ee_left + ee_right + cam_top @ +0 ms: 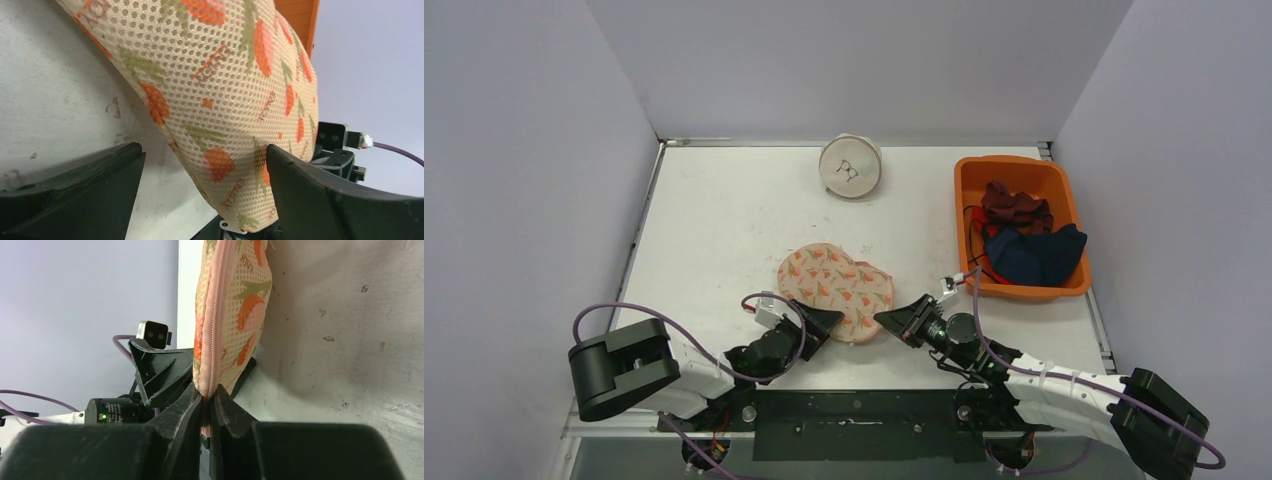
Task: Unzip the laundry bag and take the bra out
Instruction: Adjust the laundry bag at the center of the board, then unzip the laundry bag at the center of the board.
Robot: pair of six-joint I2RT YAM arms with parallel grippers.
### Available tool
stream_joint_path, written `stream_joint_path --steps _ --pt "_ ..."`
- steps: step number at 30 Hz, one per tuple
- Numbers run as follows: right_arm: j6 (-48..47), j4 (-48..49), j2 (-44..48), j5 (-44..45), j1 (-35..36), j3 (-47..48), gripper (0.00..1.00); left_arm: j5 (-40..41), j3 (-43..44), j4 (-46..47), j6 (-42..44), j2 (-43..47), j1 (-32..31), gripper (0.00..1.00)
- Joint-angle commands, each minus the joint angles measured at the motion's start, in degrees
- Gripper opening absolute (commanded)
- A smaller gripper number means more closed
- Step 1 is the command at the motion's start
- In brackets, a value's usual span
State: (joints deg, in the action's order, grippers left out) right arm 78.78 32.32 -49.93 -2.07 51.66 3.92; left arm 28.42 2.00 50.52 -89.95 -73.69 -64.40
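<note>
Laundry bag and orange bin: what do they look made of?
The laundry bag looks like soft matte mesh fabric, probably synthetic: tiny round holes, pink zipper. The orange bin looks like smooth moulded plastic, judging by its rigid walls.

A robot lab — bare walls (854, 60) box the table (714, 220) (arms (674, 375) bolted on).

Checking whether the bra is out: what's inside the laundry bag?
Nothing inside shows: the laundry bag has printed mesh hiding it. The pink zipper looks closed along its visible stretch, the right gripper pinched on its end.
</note>
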Motion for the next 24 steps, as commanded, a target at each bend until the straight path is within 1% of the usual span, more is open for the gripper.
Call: stream_joint_path --steps 1,5,7,11,13,17,21,23,24 --pt "0.4 3.3 0.8 1.6 0.7 -0.1 0.05 -0.5 1.3 9.6 -0.9 -4.8 -0.3 0.87" --pt "-0.2 1.3 2.3 1.9 0.9 -0.4 0.05 -0.1 0.7 15.6 -0.7 -8.4 -0.2 0.69" --pt "-1.0 -0.8 2.8 1.9 1.0 0.1 0.05 0.0 0.9 16.7 -0.6 -9.4 -0.1 0.67" --pt "-0.9 -0.7 3.0 1.9 1.2 -0.7 0.05 -0.2 2.3 15.4 0.0 -9.8 -0.2 0.67" --pt "-1.0 -0.8 3.0 1.9 1.3 -0.9 0.06 -0.2 2.6 15.3 0.5 -9.8 -0.1 0.62" --pt "-1.3 -1.3 3.0 1.9 1.5 -1.0 0.07 0.2 2.7 14.6 1.2 -9.2 -0.1 0.43" --pt "-1.7 -1.6 3.0 1.9 1.7 -1.2 0.09 0.3 3.0 12.0 1.2 -8.0 -0.1 0.28" --pt "-2.2 -2.7 3.4 1.9 1.9 -1.1 0.13 0.2 3.3 10.2 1.2 -7.2 0.0 0.19" --pt "-2.7 -3.8 3.8 2.6 2.0 -0.8 0.18 0.1 3.4 9.2 1.3 -6.8 0.0 0.16"
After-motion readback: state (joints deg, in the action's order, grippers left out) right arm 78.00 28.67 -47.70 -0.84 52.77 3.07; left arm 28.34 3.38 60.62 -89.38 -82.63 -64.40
